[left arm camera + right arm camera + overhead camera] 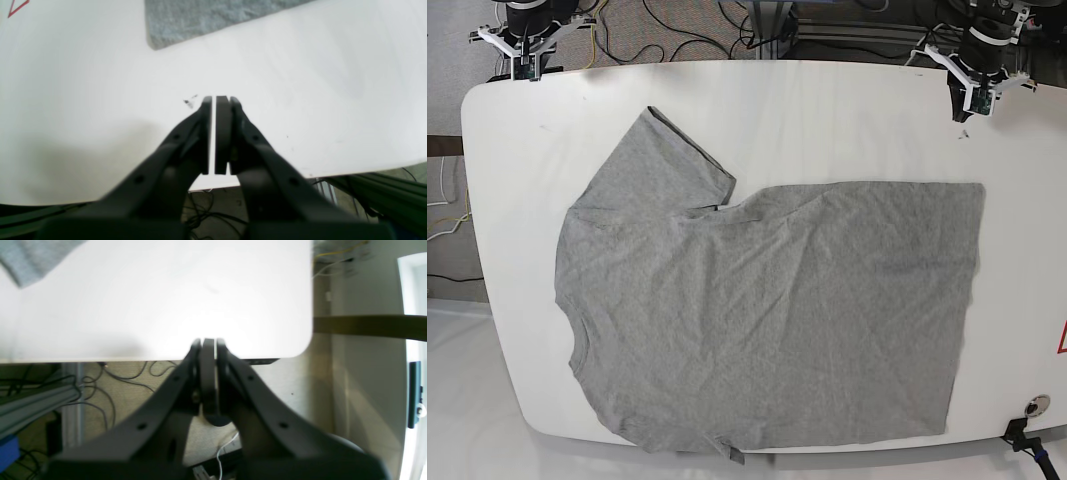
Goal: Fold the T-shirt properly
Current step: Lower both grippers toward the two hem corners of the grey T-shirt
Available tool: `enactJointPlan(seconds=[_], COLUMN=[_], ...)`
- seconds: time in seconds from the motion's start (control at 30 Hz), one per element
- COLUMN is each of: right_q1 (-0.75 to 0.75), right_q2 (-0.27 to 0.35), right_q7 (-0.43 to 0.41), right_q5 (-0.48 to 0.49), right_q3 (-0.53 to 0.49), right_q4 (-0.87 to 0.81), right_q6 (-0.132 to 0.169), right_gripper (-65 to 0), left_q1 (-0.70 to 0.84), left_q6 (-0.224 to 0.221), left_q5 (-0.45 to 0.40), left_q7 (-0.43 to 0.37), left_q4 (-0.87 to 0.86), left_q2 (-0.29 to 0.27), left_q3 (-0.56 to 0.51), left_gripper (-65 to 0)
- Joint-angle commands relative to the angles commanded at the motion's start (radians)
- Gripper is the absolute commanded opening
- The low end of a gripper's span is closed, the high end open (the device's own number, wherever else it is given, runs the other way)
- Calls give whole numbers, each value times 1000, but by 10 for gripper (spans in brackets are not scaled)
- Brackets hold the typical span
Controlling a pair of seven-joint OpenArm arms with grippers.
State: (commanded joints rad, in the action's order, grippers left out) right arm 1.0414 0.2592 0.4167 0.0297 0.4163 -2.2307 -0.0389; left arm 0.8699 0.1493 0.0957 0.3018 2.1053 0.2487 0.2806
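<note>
A smooth white table with rounded corners [827,100] carries a grey, soft-knit T-shirt [767,320] spread flat across its middle (lightly wrinkled, one sleeve angled toward the far edge). Over the table's far edge, well apart from the cloth, hang two black claws: the left gripper [217,100] nearly closed with a thin gap, the right gripper [207,341] closed, both holding nothing.
</note>
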Motion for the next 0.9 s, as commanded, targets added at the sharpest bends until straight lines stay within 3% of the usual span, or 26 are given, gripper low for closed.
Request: enactJointPlan(seconds=[0.3,0.43,0.5,0.6,0.73,0.77,0.8,0.9], right_q1=[-37,-99,-142,-206,-296,-313,-332,-381], right_q2=[-28,-30,-29,-27,-24,-23,-22,-20], right_q7=[-30,-22,-1,27,78,84,90,93], right_q5=[-40,-71,-81,-58,34,54,72,114], right_q3=[1,-17,-31,-41,-46,-49,-54,-62], right_q4=[-6,-4,-7,-6,-2,-5,-1,10], right_q6=[-51,-54,-49,-14,117,133,147,139], right_gripper=[-650,-650,-650,-650,-650,-650,-650,-650], left_q1=[-93,-147,-176,-214,-252,-258,-267,-284], left_q6=[1,17,46,80,111,118,127,148], left_q5=[-1,0,-3,-4,3,2,5,26], left_q7=[0,24,49,85,145,142,135,111], left_q4=[-7,-3,-5,-10,-35,-44,-53,-77], left_q2=[11,13,10,19,31,33,38,46], left_q3=[-59,-61,-62,-68,-74,-75,-76,-81], left_gripper=[-650,-650,-650,-650,-650,-606,-558,-444])
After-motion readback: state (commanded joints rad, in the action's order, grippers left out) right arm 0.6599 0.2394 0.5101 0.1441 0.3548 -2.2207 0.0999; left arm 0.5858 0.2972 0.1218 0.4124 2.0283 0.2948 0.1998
